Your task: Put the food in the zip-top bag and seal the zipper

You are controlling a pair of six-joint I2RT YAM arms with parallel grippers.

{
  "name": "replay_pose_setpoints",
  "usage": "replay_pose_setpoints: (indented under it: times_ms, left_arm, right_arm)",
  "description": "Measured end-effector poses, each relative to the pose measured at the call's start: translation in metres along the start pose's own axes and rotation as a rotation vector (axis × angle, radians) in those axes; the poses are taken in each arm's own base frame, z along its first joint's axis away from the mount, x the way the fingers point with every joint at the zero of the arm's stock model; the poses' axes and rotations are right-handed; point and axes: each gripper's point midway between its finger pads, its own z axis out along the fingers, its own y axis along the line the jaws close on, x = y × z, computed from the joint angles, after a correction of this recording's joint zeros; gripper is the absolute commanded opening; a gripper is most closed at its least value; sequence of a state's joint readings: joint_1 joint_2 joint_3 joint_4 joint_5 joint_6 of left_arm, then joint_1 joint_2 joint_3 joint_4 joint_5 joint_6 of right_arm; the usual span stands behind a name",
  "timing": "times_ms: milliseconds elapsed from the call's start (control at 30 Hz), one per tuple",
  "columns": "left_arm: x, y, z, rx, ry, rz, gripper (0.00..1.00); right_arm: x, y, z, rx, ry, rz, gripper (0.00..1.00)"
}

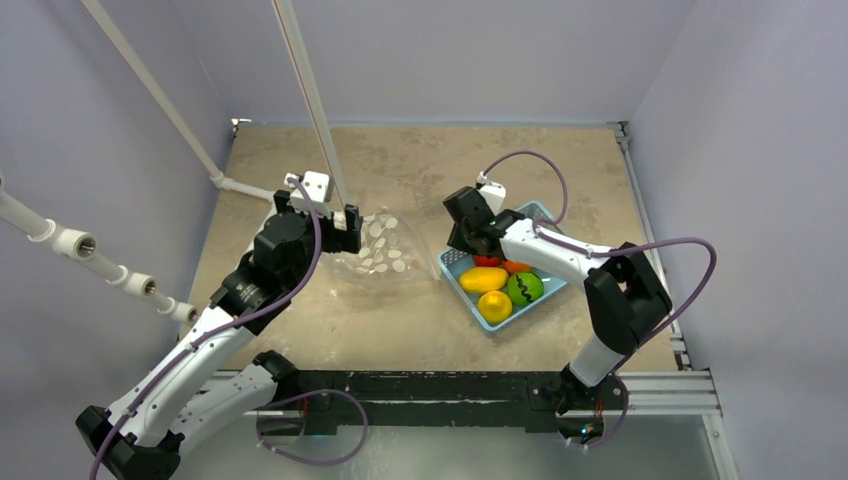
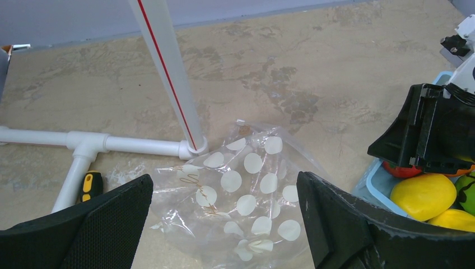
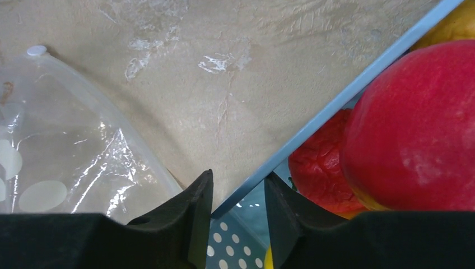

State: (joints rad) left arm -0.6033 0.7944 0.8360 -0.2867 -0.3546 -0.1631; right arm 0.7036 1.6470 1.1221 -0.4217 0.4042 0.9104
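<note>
The clear dotted zip-top bag lies crumpled on the table centre, empty. My left gripper is open just left of it; in the left wrist view the bag lies between and beyond its fingers, untouched. The food, red, orange, yellow and green toy fruits, sits in a light-blue basket. My right gripper straddles the basket's rim with its jaws narrowly apart, one finger inside. A red fruit lies close by. The zipper strip edges the bag.
White PVC pipes rise from the table behind the bag, with a tee joint on the surface. A yellow-and-black tool lies by the pipe. Grey walls enclose three sides; a metal rail runs along the right edge.
</note>
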Motion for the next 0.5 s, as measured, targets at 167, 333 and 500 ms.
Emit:
replay_pose_setpoints:
  times_ms: [167, 333, 500]
  left_arm:
    - [0.0, -0.0004, 0.0, 0.002, 0.0, 0.0, 0.99]
    - [0.0002, -0.0005, 0.0001, 0.003, 0.001, 0.0, 0.99]
    - [0.0013, -0.0007, 0.0011, 0.002, 0.005, 0.002, 0.99]
  right_arm:
    - [0.0008, 0.0029, 0.0014, -0.013, 0.003, -0.007, 0.08]
    - [-0.0019, 0.0038, 0.0015, -0.023, -0.01, -0.057, 0.0]
    - [-0.0057, 0.0075, 0.0016, -0.045, -0.025, -0.101, 0.0]
